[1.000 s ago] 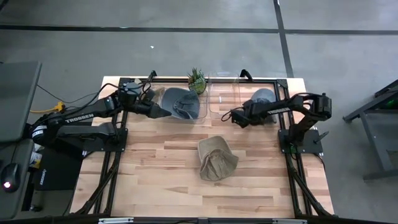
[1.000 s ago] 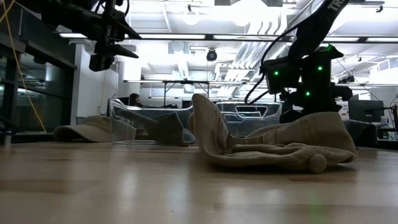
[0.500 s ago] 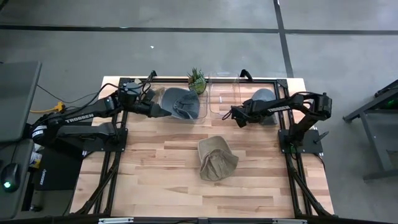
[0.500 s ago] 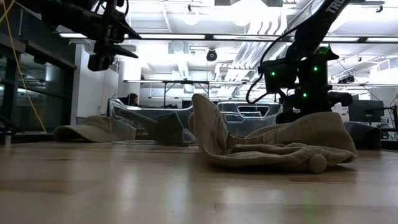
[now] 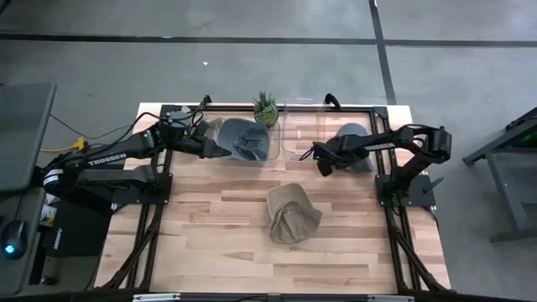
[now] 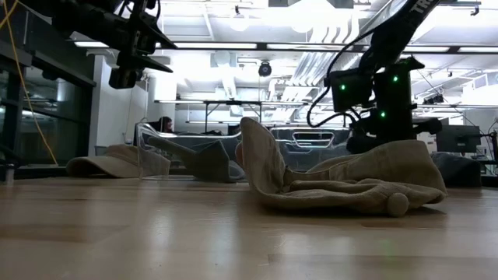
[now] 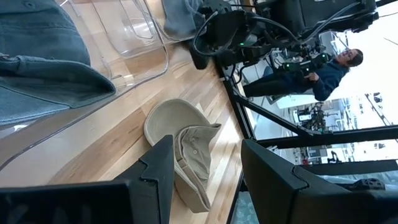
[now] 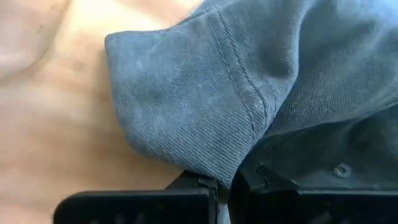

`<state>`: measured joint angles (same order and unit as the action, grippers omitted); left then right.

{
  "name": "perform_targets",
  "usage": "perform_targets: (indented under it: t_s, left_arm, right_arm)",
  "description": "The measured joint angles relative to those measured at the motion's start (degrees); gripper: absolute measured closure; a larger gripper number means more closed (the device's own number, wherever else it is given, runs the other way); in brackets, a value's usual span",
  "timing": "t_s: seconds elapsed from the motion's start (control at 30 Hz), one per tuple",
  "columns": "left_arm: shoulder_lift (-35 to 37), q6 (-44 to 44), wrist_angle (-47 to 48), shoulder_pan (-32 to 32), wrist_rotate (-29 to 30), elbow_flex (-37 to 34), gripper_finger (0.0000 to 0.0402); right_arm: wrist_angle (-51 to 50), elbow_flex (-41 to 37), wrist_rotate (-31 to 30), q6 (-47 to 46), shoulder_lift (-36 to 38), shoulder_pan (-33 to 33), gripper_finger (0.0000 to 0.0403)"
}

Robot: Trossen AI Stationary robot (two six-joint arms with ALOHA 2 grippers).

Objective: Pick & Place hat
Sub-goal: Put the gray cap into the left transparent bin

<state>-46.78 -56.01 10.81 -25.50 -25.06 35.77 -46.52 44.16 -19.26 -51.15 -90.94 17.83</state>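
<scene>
Lying on the big wooden table [image 5: 210,235], a tan hat [image 5: 292,215] is seen. A blue hat [image 8: 249,81] (at the back right) is pinched by the right gripper [image 5: 322,167]. Only its edge is held, so it could be dropped. The left gripper [image 5: 225,152] is half spread.

Grey concrete floor [image 5: 252,67] with dark seam lines around wood-slat table [image 5: 218,226]. Bright ceiling strip lights [image 6: 233,47], white ducting, distant desks. Person [image 7: 329,68] upper right, left wrist view.

Crumpled tan hat [image 5: 293,215] lies mid-table; grey hat [image 5: 248,141] in a clear bin [image 5: 270,154]
</scene>
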Motion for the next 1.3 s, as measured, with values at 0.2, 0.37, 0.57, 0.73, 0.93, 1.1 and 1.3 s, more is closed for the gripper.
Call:
perform_targets:
  t_s: [0.2,0.37,0.57,0.73,0.93,1.1,1.3]
  left_arm:
    - [0.00,-0.02,-0.33,0.00,0.02,0.00,0.0252]
    - [0.00,-0.04,-0.33,0.01,0.02,0.00,0.0252]
    - [0.00,-0.04,-0.35,0.01,0.02,0.00,0.0252]
    - [0.00,-0.04,-0.35,0.02,0.02,0.00,0.0252]
    - [0.00,-0.07,-0.35,0.01,0.02,0.00,0.0252]
    - [0.00,-0.07,-0.39,0.00,0.04,0.00,0.0252]
    - [0.00,-0.07,-0.42,0.00,0.59,0.00,0.0252]
  right_arm:
    - [-7.19,-0.09,-0.35,-3.68,7.63,-1.07,0.0401]
    - [-12.39,-0.09,-1.30,-5.71,15.64,-1.08,0.0402]
    - [-16.40,-0.09,-1.47,-7.41,24.82,-1.10,0.0402]
    - [-16.28,-0.07,-1.38,-7.09,30.58,-1.10,0.0402]
    - [-16.22,-0.07,0.74,-6.45,35.50,-1.10,0.0403]
    - [-16.10,-0.05,2.15,-5.65,38.76,-1.10,0.0403]
    - [-15.47,0.02,3.05,-5.33,42.37,-1.12,0.0403]
